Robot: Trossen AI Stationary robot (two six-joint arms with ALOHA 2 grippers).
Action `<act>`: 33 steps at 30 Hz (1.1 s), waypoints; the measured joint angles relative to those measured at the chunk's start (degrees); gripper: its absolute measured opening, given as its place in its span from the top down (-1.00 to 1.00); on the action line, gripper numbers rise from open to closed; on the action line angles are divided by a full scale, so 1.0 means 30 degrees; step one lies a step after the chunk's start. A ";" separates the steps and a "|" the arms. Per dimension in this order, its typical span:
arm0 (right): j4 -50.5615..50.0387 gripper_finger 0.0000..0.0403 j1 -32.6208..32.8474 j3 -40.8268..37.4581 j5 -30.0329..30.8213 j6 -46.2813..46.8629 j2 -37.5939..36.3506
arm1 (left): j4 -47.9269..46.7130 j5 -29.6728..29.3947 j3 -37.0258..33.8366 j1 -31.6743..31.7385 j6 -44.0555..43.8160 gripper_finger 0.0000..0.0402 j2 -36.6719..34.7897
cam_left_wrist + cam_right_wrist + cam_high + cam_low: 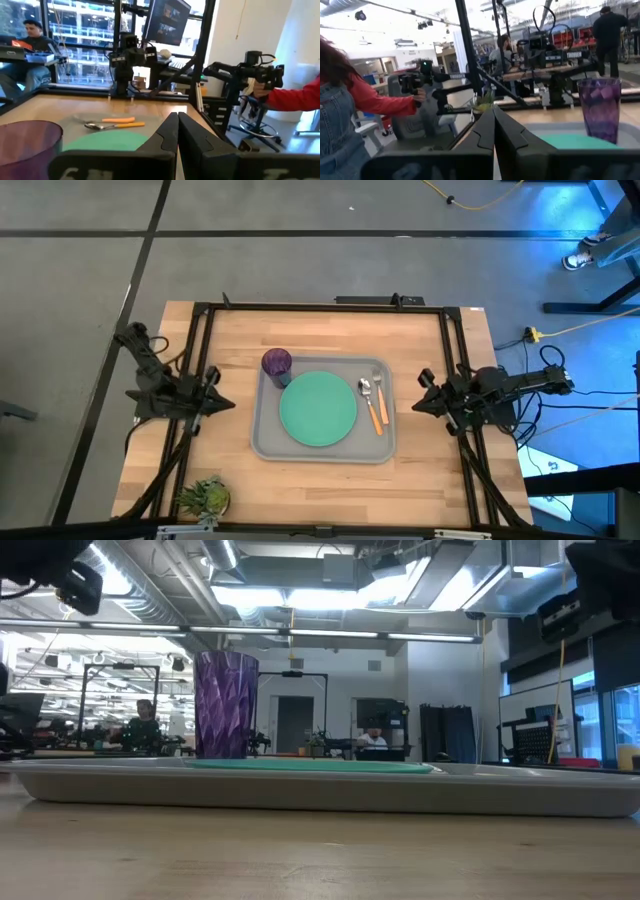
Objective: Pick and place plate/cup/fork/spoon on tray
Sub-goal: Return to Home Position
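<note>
The grey tray (268, 442) lies in the middle of the table. On it lies the green plate (318, 408). The purple cup (277, 364) stands upright at the tray's far left corner. The spoon (367, 398) and the fork (379, 398) lie side by side at the tray's right. My left gripper (230, 404) is shut and empty, left of the tray. My right gripper (416, 406) is shut and empty, right of the tray. The cup also shows in the low view (226, 705), the left wrist view (27, 147) and the right wrist view (599, 107).
A small green plant (204, 497) sits near the table's near left corner. A black frame (320, 306) runs along the table's far edge and sides. A person in a red sleeve (375, 102) is beyond the table.
</note>
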 joint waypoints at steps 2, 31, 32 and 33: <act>-0.0448 0.99 0.0000 0.0000 -0.0010 0.0016 0.0000 | 0.0466 0.0104 -0.0562 0.0000 0.0164 1.00 0.0000; -0.3518 0.98 -0.0007 0.0011 0.0029 -0.1296 0.0131 | 0.1193 0.1581 -0.2693 -0.0007 0.0703 1.00 0.0051; -0.3522 0.97 -0.0007 0.0014 0.0022 -0.0907 0.0131 | 0.1192 0.1578 -0.2693 -0.0002 0.0701 1.00 0.0051; -0.3515 0.95 -0.0007 0.0015 0.0032 -0.0423 0.0131 | 0.1192 0.1581 -0.2693 -0.0007 0.0699 1.00 0.0051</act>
